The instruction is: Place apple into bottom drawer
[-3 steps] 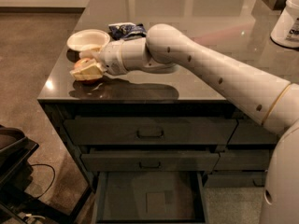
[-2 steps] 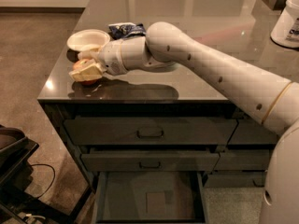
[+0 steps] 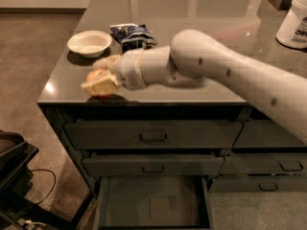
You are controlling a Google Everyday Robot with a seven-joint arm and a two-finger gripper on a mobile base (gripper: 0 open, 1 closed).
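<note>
Already the tool (image 3: 99, 75) is clenched on the apple (image 3: 93, 74). Its two pale fingers (image 3: 102, 86) sit behind and in front of the fruit, and only a patch of orange-red shows between them. The apple is at the front-left corner of the tabletop (image 3: 192, 13), close to the edge, with a dark shadow under it. Whether it rests on the surface or is just clear of it I cannot tell.

The arm (image 3: 225, 75) reaches in from the right, low across the tabletop. Behind the tool stand a white bowl (image 3: 89, 43) and a dark bag (image 3: 133, 34), both apart from the grasp. A white tub (image 3: 295, 20) stands well away at the far right.

Below, the bottom drawer (image 3: 153, 207) is pulled open, with nothing visible on its grey floor. The two handled drawers (image 3: 153, 134) above it are closed.

So I judge the grasp done and the drawer ready, which puts the task perhaps a third along. Left to do:
- carry the apple out past the front edge
- lower it in front of the closed drawers
- bring it over the open floor and release it there

The main risk looks like clipping the tabletop edge or the drawer fronts on the way down.
</note>
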